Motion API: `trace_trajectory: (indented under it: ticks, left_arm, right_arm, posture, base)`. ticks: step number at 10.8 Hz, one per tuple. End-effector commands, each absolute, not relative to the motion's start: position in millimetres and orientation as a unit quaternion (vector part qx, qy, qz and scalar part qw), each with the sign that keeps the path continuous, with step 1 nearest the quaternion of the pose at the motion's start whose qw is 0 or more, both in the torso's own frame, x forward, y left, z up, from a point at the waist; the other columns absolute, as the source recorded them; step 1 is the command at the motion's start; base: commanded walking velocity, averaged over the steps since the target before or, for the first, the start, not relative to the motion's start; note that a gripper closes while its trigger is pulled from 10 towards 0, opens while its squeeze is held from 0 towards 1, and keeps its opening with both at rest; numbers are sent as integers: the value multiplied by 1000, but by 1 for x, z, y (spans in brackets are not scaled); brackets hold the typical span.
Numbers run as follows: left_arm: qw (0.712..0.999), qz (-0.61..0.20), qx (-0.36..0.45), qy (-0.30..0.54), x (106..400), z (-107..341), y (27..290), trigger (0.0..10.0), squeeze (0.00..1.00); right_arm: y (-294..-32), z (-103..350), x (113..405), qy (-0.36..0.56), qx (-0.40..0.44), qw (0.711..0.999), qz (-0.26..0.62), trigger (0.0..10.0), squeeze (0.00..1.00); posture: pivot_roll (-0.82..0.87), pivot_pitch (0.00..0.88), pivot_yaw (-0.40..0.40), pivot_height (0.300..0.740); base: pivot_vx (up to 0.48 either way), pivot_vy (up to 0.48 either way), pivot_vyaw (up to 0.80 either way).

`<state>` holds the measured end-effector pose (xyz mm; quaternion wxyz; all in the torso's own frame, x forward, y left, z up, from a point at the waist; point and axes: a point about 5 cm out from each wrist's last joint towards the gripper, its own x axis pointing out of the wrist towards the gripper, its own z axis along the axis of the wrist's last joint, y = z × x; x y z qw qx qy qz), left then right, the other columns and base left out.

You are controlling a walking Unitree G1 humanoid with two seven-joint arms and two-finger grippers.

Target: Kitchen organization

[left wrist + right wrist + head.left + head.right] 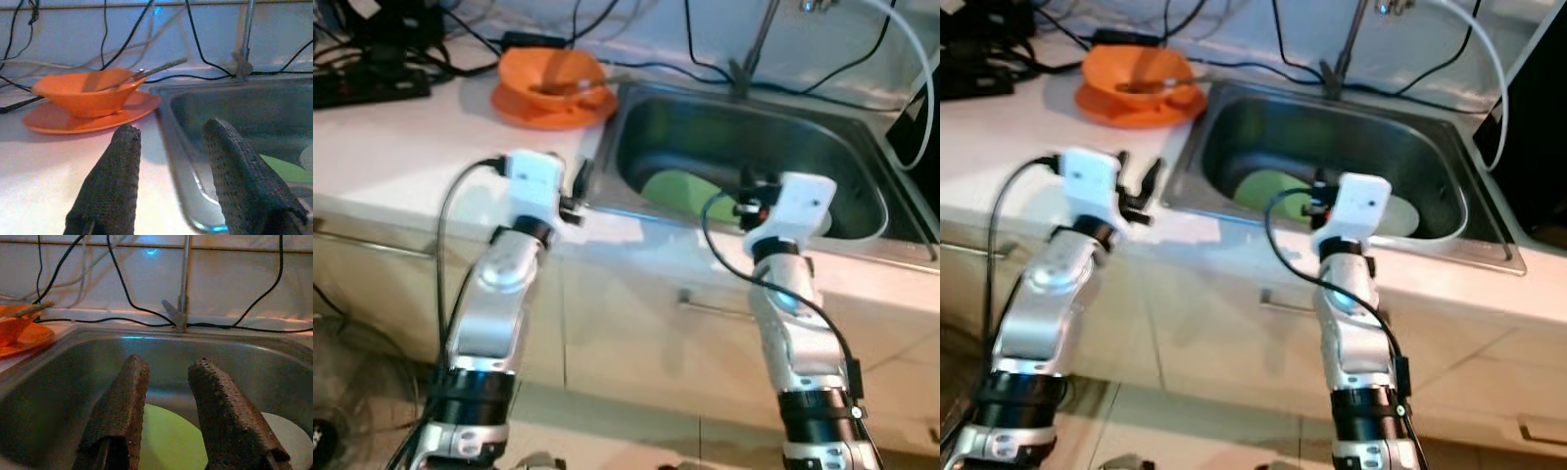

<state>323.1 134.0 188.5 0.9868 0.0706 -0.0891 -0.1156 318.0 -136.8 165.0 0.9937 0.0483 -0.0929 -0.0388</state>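
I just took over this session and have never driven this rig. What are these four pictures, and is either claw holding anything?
The two upper pictures come from the head camera of a humanoid robot looking down at a kitchen counter. The silver arms are its own. The left gripper hovers over the white counter beside the sink; the right gripper hangs over the sink's front edge. The other two pictures look along each gripper's black fingers. Both are open and hold nothing. An orange bowl with utensils sits on an orange plate. A green plate and a white plate lie in the sink.
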Motion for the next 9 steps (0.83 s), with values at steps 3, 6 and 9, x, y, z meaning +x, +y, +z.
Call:
trace_trajectory:
  ticks: [3, 6, 9]
  left_arm:
    - [986, -117, 70, -91, 324, 192, 131, 10000, 0]
    - [987, -117, 71, -88, 325, 191, 131, 10000, 0]
    - [987, -117, 75, -86, 325, 191, 131, 10000, 0]
  right_arm:
    - [-141, 163, 318, -84, 44, 994, -48, 10000, 0]
    - [-142, 162, 318, -81, 45, 994, -50, 10000, 0]
    - [-142, 162, 319, -81, 46, 994, -51, 10000, 0]
  posture:
    - [-52, 66, -105, 740]
    - [-52, 66, -105, 740]
    - [-51, 69, -104, 740]
  base:
    - [0, 388, -267]
    - [0, 377, 0]
    - [0, 320, 0]
